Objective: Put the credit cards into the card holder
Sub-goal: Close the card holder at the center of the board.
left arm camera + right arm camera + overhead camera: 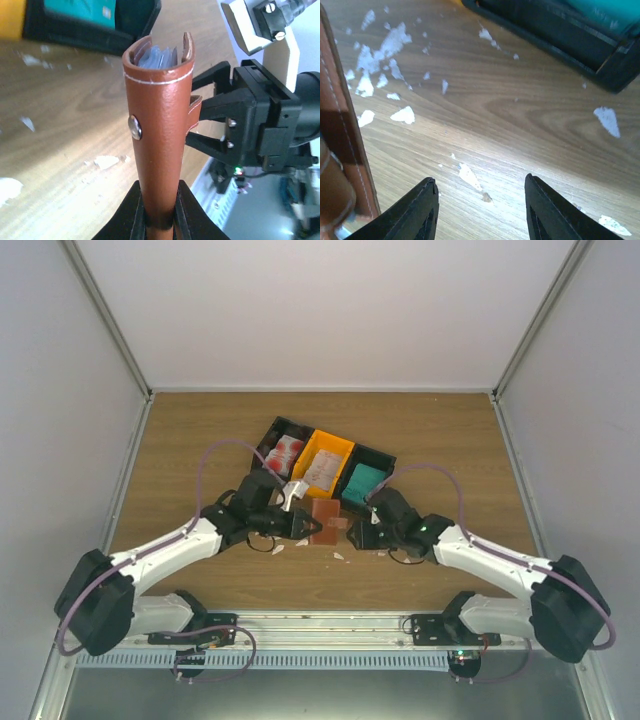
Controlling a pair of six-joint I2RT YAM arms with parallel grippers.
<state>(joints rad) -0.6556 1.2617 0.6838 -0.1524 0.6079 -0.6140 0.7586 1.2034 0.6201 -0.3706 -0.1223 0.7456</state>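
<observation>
1. The left hand (159, 212) is closed tight on the brown wallet (160, 130), near the middle of the tabletop (200, 430).
2. The wallet's long side points toward the far edge.
3. The right hand is open and holds nothing. The wallet is just beside it.
4. The cards (322, 468) lie in trays (280, 424) toward the far edge. The green card (366, 480) is nearest the right hand.

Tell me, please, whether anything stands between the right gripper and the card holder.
Nothing visible does. The open right gripper sits close beside the card holder, which the left gripper pinches.
</observation>
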